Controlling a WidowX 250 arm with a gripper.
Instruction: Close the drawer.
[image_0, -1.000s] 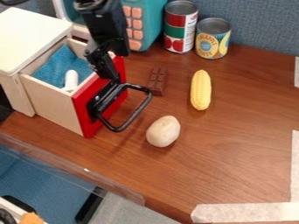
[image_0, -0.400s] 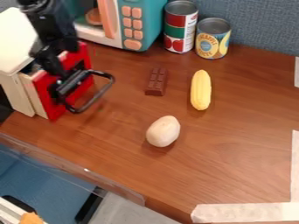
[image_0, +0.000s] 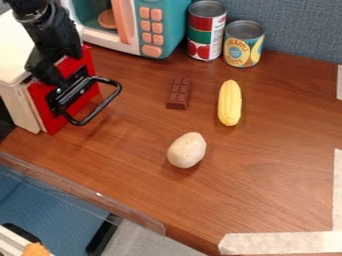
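The black gripper (image_0: 62, 94) hangs at the red front of the drawer (image_0: 43, 108), on the left, up against the base of its handle. That handle (image_0: 105, 103) is a black loop standing out to the right over the table. The red front sits close against the cream cabinet (image_0: 12, 50), and the inside of the drawer is hidden. Part of the front's upper area is behind the arm.
A teal toy microwave (image_0: 163, 25) stands behind, with two cans (image_0: 206, 32) beside it. A chocolate bar (image_0: 178, 93), yellow corn (image_0: 230, 103) and a pale potato-like object (image_0: 186, 150) lie right of the drawer. A clear barrier (image_0: 100, 197) edges the table.
The gripper has moved left with the drawer front and handle. The drawer, clearly open a second ago with blue cloth and a white object inside, is now in against the cabinet.
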